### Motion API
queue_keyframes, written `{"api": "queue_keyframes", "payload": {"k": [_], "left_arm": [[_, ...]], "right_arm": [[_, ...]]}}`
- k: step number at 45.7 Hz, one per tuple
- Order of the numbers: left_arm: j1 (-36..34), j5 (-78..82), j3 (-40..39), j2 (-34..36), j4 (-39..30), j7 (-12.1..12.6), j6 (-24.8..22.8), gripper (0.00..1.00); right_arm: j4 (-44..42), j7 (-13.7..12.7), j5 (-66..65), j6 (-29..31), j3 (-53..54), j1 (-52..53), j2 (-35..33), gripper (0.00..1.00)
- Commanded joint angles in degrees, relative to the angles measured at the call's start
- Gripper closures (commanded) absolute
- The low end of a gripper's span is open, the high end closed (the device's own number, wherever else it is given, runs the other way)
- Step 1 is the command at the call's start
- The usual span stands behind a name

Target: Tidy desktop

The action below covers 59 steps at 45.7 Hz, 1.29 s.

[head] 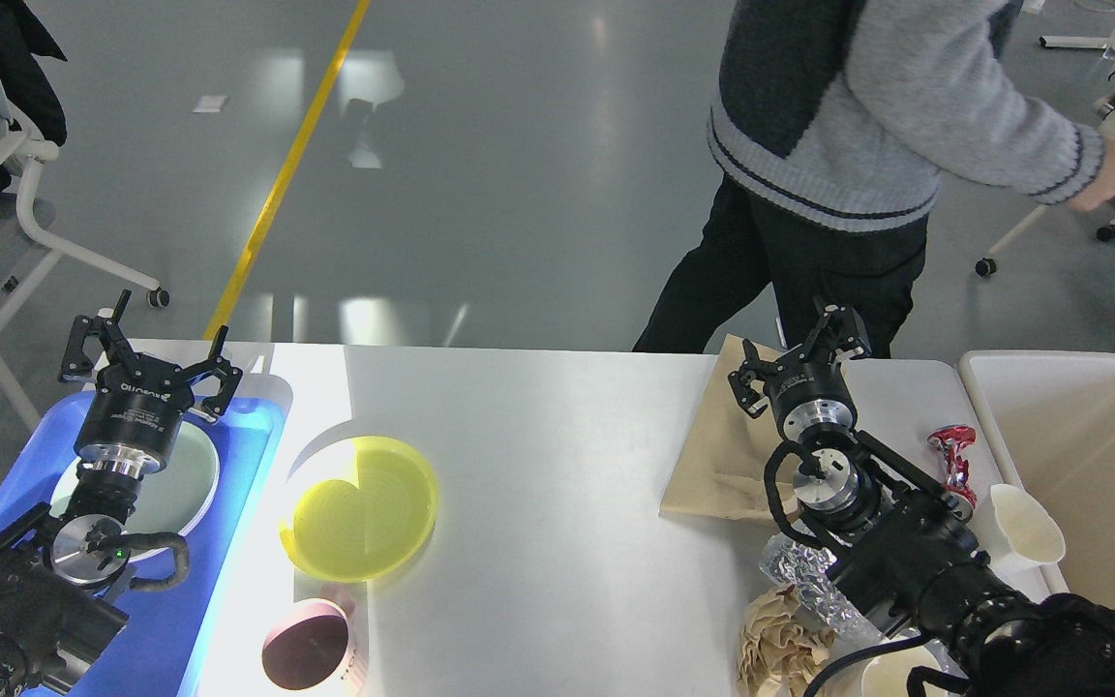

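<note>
The white bench spans the view, carrying a yellow plate and a brown paper bag. The left pincer hovers spread wide above the blue tray; the right pincer, fingers parted and empty, hangs over the bag.

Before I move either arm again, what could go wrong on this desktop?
Three risks stand out. A person stands at the desktop's far edge, just beyond the right gripper, so reaching forward could strike them. The right arm lies across crumpled foil and a paper cup, and swinging it may sweep them away. The yellow plate sits in bright glare, which could spoil a grasp.
</note>
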Motion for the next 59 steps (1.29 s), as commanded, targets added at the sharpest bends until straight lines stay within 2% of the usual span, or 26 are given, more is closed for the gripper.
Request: {"api": "queue_keyframes", "payload": {"k": [1, 30, 37, 44, 50, 54, 59], "left_arm": [[0.00, -0.09, -0.06, 0.00, 0.00, 0.00, 0.00, 0.00], [0.00, 0.00, -0.06, 0.00, 0.00, 0.00, 0.00, 0.00], [-0.53, 0.62, 0.90, -0.09, -0.09, 0.70, 2.02, 0.00], [-5.44, 0.53, 7.05, 1.58, -0.26, 0.79, 7.47, 0.00], [-12.03, 0.70, 12.67, 6.06, -0.26, 0.79, 10.37, 0.00], [-19.23, 0.79, 21.36, 7.56, -0.18, 0.79, 11.16, 0.00], [-28.11, 0.79, 37.87, 7.65, -0.18, 0.79, 11.16, 0.00]], "right_arm": [[0.00, 0.00, 0.03, 0.00, 0.00, 0.00, 0.00, 0.00], [0.00, 0.00, -0.05, 0.00, 0.09, 0.00, 0.00, 0.00], [0.00, 0.00, -0.06, 0.00, 0.00, 0.00, 0.00, 0.00], [0.00, 0.00, 0.03, 0.00, 0.00, 0.00, 0.00, 0.00], [0.00, 0.00, -0.06, 0.00, 0.00, 0.00, 0.00, 0.00], [0.00, 0.00, 0.03, 0.09, 0.00, 0.00, 0.00, 0.00], [0.00, 0.00, 0.03, 0.00, 0.00, 0.00, 0.00, 0.00]]}}
